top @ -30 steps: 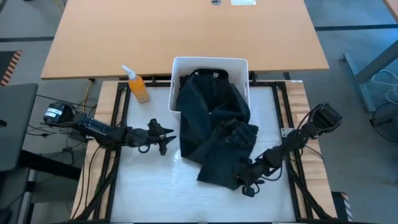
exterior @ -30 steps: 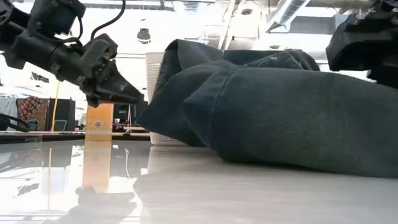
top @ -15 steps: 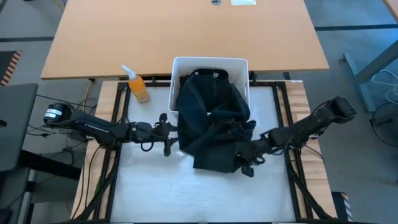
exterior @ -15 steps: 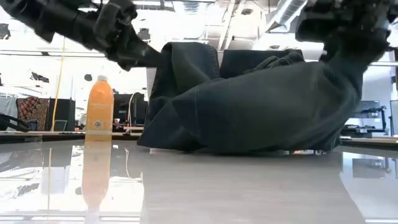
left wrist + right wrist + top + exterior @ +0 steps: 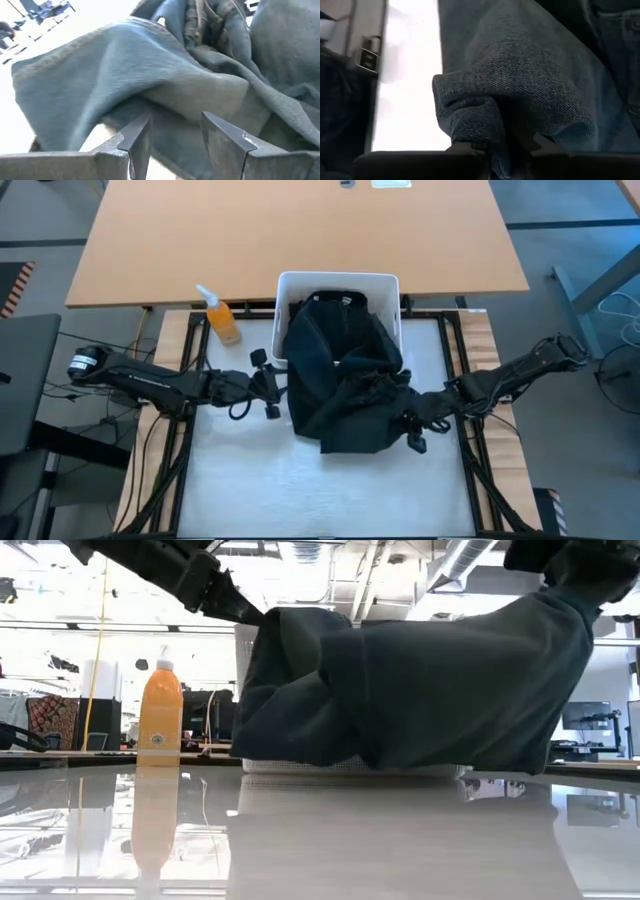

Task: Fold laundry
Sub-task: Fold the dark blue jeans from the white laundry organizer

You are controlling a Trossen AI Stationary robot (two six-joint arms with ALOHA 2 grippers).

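Dark denim-like laundry (image 5: 345, 385) spills from the white bin (image 5: 283, 288) onto the worktop's middle. My right gripper (image 5: 492, 146) pinches a fold at its right edge; my left gripper (image 5: 172, 132) waits with jaws apart beside its left edge. The fold could slip, since my grip looks thin.

Dark laundry (image 5: 345, 385) heaped, spilling out of its bin.
Crumpled cloth drapes over the front rim, one edge lifted off the table.
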